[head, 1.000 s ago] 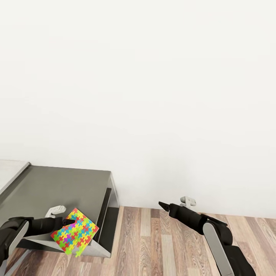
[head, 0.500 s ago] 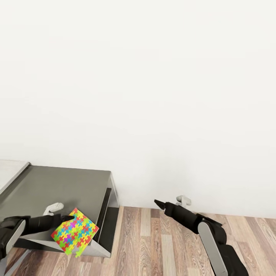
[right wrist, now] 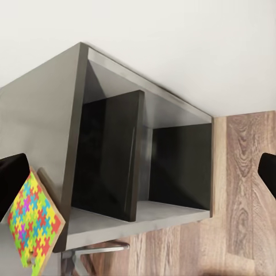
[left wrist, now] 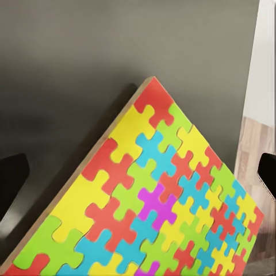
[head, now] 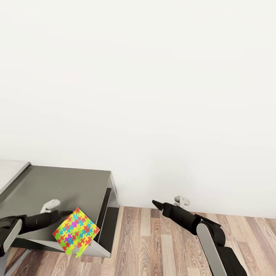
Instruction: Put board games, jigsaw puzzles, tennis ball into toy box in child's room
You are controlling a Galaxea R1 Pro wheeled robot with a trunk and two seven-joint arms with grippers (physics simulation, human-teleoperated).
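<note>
The left gripper (head: 65,216) is open beside the jigsaw puzzle (head: 76,231) over the table (head: 57,184); the spread right gripper (head: 156,204) has edged leftward.

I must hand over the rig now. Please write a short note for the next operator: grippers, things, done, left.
Left gripper: at the corner of one jigsaw puzzle, which is tilted over the front edge of the dark grey table; jaws open.
Right gripper: over the wood floor, holding nothing.
Toy box and other toys: not in sight.
Done: nothing confirmed.
Left: bring the puzzle to the toy box.
</note>
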